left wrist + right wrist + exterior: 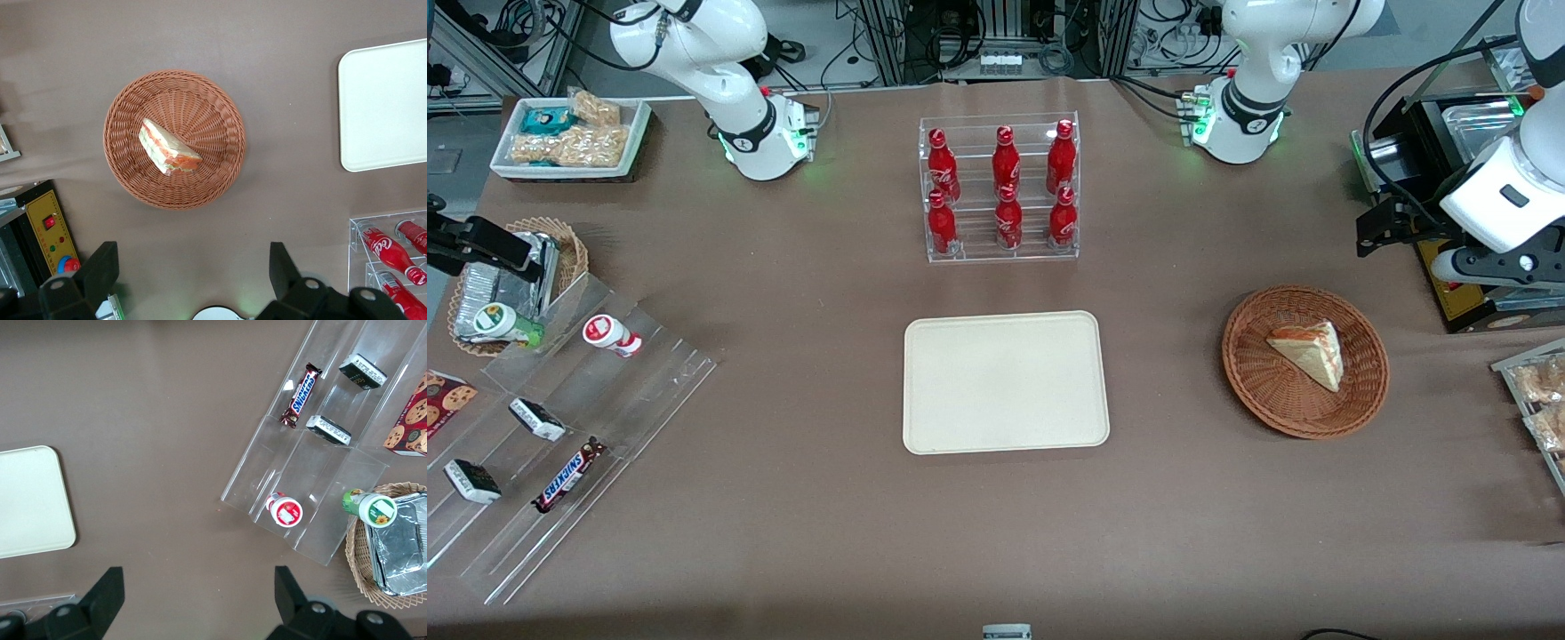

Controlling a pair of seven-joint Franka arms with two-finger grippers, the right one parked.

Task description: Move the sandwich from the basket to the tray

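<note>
The sandwich (1310,353) (167,147), a pale wedge with red filling, lies in the round reddish-brown basket (1272,396) (210,107) toward the working arm's end of the table. The cream tray (1005,382) (387,107) lies flat at the table's middle with nothing on it. My gripper (1376,229) (192,257) hangs high above the table, farther from the front camera than the basket and apart from it. Its fingers stand wide open with only bare tabletop between them.
A clear rack of red bottles (1000,191) (393,257) stands farther from the front camera than the tray. A black box with a yellow panel (1458,298) (50,227) sits beside the basket. A clear snack stand (560,427) and a tan foil-filled basket (516,276) lie toward the parked arm's end.
</note>
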